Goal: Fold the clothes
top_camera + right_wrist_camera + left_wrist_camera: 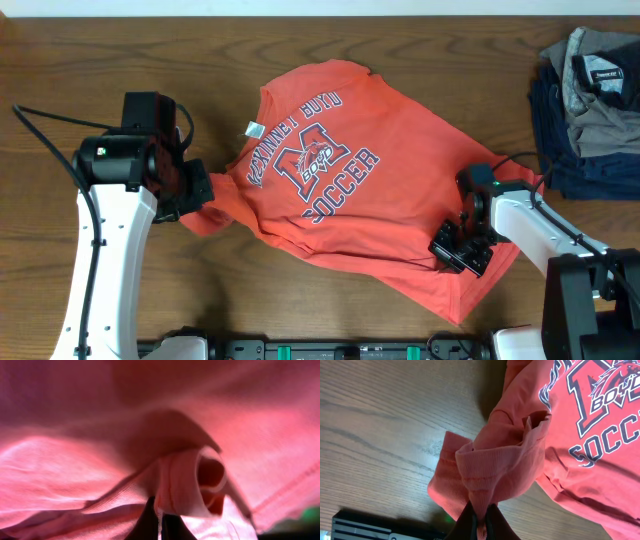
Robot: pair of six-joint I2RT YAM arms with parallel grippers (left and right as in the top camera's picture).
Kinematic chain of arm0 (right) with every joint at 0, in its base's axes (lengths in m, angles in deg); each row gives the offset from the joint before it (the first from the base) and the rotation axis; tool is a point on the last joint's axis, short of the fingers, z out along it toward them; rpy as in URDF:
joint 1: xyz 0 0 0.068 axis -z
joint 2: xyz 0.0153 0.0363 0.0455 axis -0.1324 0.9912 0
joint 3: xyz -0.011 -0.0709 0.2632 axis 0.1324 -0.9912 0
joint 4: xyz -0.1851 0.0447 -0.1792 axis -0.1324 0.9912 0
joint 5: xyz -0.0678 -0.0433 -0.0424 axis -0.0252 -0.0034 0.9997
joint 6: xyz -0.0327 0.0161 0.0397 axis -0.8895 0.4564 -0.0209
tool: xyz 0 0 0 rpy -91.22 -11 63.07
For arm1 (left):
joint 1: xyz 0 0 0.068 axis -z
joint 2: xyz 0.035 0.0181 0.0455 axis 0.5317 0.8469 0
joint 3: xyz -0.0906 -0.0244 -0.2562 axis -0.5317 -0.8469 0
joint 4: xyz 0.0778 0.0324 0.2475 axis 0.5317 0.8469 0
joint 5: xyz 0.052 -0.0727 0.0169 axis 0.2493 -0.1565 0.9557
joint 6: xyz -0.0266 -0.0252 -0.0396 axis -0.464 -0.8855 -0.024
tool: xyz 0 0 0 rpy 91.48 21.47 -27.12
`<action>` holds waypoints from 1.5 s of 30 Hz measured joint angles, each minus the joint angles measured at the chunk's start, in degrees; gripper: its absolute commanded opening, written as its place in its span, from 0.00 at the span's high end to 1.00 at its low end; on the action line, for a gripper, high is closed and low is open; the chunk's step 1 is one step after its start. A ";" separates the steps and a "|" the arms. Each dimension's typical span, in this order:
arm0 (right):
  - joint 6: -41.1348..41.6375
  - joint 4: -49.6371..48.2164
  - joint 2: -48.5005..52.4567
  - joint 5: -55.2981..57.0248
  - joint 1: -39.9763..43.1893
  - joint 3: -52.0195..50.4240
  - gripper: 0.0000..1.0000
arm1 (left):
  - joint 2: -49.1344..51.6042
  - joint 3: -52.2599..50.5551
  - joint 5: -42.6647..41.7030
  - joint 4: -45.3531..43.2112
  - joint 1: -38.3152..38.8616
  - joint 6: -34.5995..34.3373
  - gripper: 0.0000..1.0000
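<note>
The clothes (pixel 385 215), a coral-red T-shirt with chest lettering, lie spread and rumpled across the middle of the table. My left gripper (pixel 197 192) is at the shirt's left sleeve, and in the left wrist view it (pixel 480 519) is shut on a bunched fold of that sleeve (pixel 485 472). My right gripper (pixel 462 246) sits at the shirt's right lower edge. In the right wrist view it (pixel 160 519) is shut on a rolled hem (pixel 187 482) of the shirt, and red cloth fills the frame.
A pile of grey and navy garments (pixel 590 100) lies at the table's back right corner. A dark rail (pixel 330 350) runs along the front edge. Bare wood (pixel 130 40) shows left of the shirt.
</note>
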 measured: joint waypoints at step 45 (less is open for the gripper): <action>-29.92 31.12 -18.80 20.74 15.21 89.77 0.99 | -16.46 40.61 -0.35 -4.50 -7.85 0.00 0.94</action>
